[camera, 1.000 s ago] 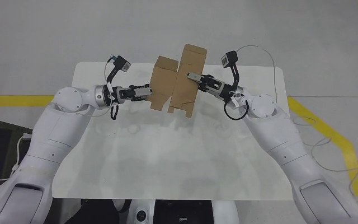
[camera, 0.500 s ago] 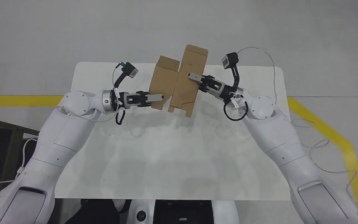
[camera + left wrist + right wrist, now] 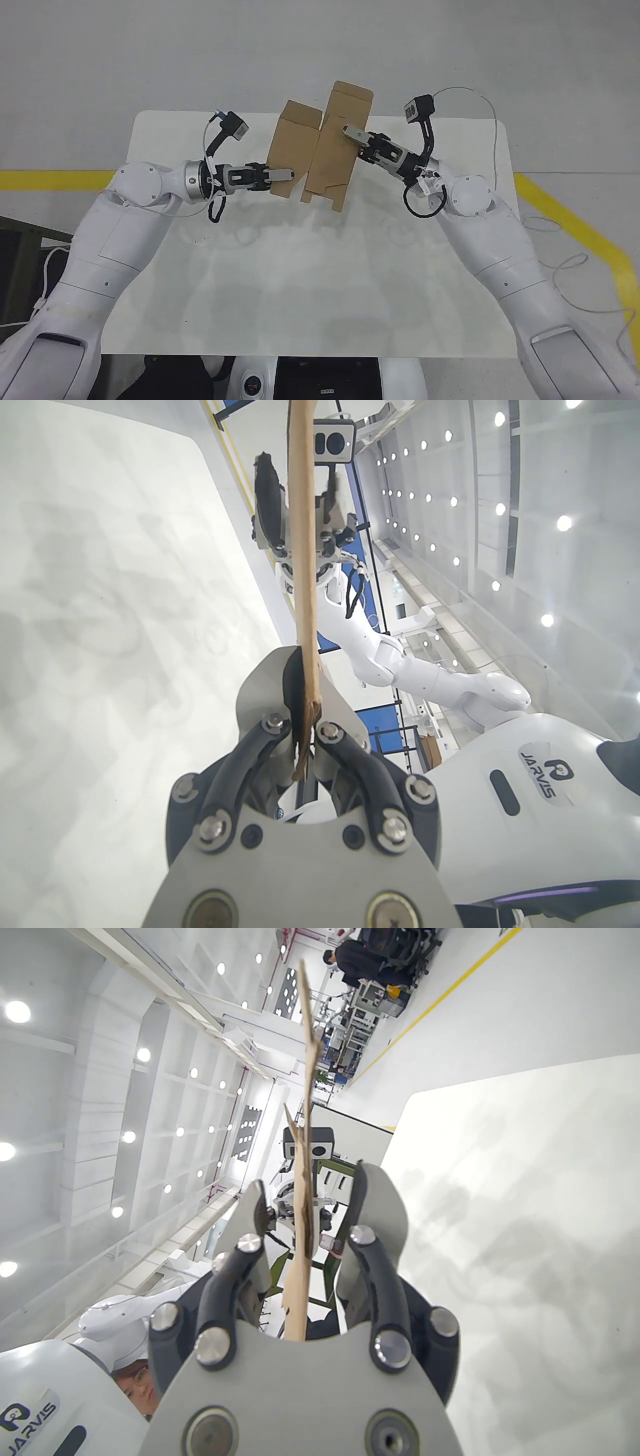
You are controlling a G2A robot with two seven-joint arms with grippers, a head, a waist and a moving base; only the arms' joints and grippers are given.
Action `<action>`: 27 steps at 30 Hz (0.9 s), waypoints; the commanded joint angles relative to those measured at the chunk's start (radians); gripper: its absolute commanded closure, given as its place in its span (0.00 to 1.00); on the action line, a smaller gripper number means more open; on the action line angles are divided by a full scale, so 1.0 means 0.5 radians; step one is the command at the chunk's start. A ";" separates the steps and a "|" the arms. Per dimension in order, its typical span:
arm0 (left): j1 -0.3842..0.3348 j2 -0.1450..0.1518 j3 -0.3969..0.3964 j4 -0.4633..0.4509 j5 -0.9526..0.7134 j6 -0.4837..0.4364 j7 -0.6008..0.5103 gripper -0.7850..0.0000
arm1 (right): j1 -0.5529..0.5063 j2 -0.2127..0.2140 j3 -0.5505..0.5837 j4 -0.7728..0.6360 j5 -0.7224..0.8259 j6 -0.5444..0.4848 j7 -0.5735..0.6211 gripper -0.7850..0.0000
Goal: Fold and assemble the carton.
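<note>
A flat brown carton (image 3: 322, 150) hangs in the air over the far part of the white table (image 3: 330, 300), broad face up between both arms. My left gripper (image 3: 284, 175) is shut on its lower left corner; in the left wrist view the pads (image 3: 295, 685) pinch the cardboard edge (image 3: 304, 550). My right gripper (image 3: 350, 133) straddles the carton's right side. In the right wrist view its fingers (image 3: 372, 1198) stand apart, open, with the thin cardboard (image 3: 306, 1078) running between them without touching either pad.
The tabletop below the carton is bare white, with its far edge (image 3: 320, 113) just under the carton. A yellow floor line (image 3: 40, 180) runs past both sides of the table.
The left arm shifted right and slid its gripper lower along the carton's left edge. The right gripper drew back slightly towards the carton's right edge. The carton barely moved.
</note>
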 commanded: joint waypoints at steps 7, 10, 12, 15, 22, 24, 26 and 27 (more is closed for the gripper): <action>-0.056 0.005 -0.035 0.052 0.054 0.013 -0.157 1.00 | -0.023 0.033 0.147 0.075 -0.041 -0.332 0.151 0.00; -0.080 0.010 -0.049 0.047 0.062 0.007 -0.254 1.00 | -0.030 0.050 0.183 0.084 -0.056 -0.293 0.241 0.00; -0.090 0.013 -0.059 0.045 0.040 0.004 -0.338 1.00 | -0.033 0.064 0.210 0.078 -0.023 -0.240 0.350 0.00; -0.097 0.026 -0.073 -0.004 0.053 0.032 -0.405 1.00 | -0.021 0.092 0.261 0.106 0.011 -0.160 0.563 0.00; -0.031 0.102 -0.118 -0.188 0.148 0.111 -0.485 1.00 | 0.066 0.140 0.313 0.162 0.076 0.042 1.058 0.00; -0.004 0.128 -0.112 -0.247 0.182 0.118 -0.492 1.00 | 0.084 0.152 0.313 0.138 0.082 0.095 1.111 0.00; 0.016 0.154 -0.097 -0.298 0.210 0.121 -0.495 1.00 | 0.099 0.166 0.309 0.120 0.078 0.147 1.162 0.00; 0.025 0.167 -0.085 -0.323 0.218 0.121 -0.495 1.00 | 0.104 0.171 0.301 0.104 0.085 0.171 1.187 0.00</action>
